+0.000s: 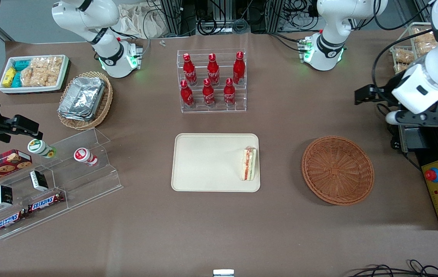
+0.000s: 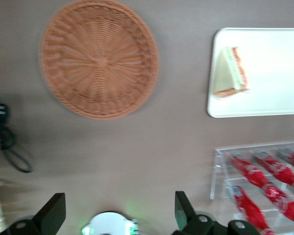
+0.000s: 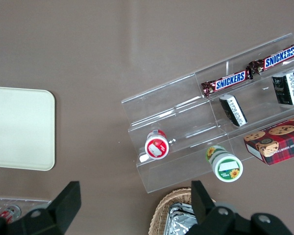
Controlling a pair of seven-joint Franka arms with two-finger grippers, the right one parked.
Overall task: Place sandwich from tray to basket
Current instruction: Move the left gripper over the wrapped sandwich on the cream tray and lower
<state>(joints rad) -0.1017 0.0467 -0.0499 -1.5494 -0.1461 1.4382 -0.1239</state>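
While the sandwich (image 1: 248, 163) lies on the white tray (image 1: 207, 163), close to the rim that faces the round wicker basket (image 1: 338, 170), the claw (image 1: 362, 95) hangs above the bench (image 1: 280, 231) toward the working arm's end, its two black fingers spread wide apart. The sandwich shows a striped cut face, and the basket sits beside the tray, the two well apart from each other. Farther from the front camera than the tray, a clear rack (image 1: 214, 109) holds red bottles (image 1: 211, 73) in two rows. Toward the parked arm's end, a stepped clear stand (image 1: 88, 175) carries small jars (image 1: 85, 156), dark packets (image 1: 4, 195) and wrapped bars (image 1: 45, 202). Farther from that camera than the stand, a foil-covered bundle (image 1: 82, 98) rests in a woven basket (image 1: 107, 100), near a white-rimmed tub (image 1: 34, 90) of wrapped food
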